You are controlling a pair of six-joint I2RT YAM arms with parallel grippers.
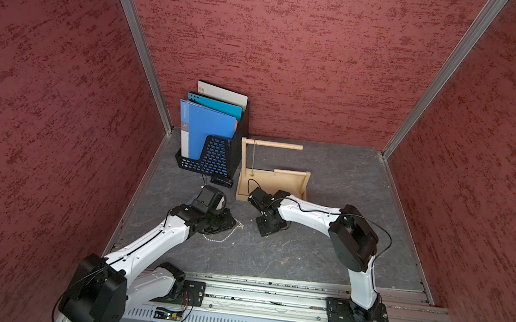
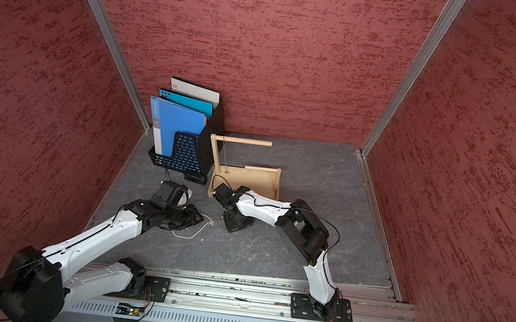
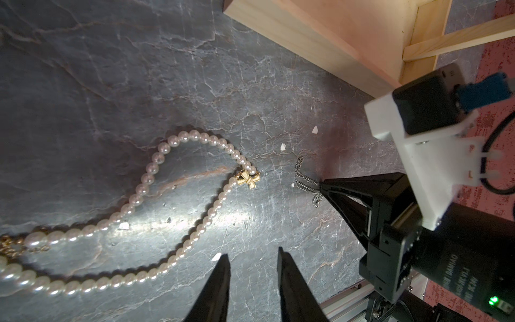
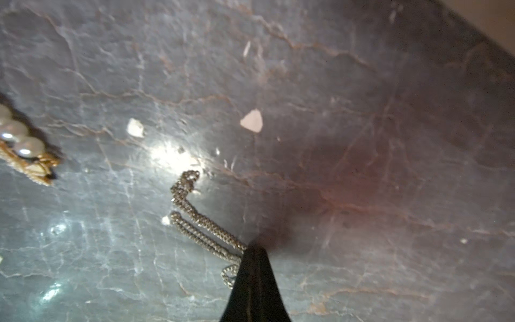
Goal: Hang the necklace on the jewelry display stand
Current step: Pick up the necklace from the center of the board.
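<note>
- Left hand (image 3: 252, 264): jaws narrowly parted with nothing between them, low over the table (image 3: 139, 69).
- Pearl necklace (image 3: 172, 142): has a gold bow and lies loose on the table just beside the left hand, at 7 o'clock of the jewelry display stand (image 1: 272, 183).
- Right hand (image 4: 255, 251): at 6 o'clock of the stand, tips closed together and pinching a thin silver chain (image 4: 200, 223) that lies bunched flat on the table.
- Stand: one fine hung chain (image 1: 253, 158) with a small pendant is already on the crossbar (image 1: 278, 145), close to the post at the bar's 9 o'clock end.
- Progress, my reading: early for the silver chain. It is gripped but not yet lifted, carried or draped over the bar. The pearls look untouched.
- Views:
  - Both top views give the whole stand and the hung chain, but the silver chain is too small to find there.
  - Only the wrist views show the pinch.
  - The left wrist view takes in the pearls, the silver chain and the right hand together.
  - The right wrist view catches just a few pearls at its edge.
</note>
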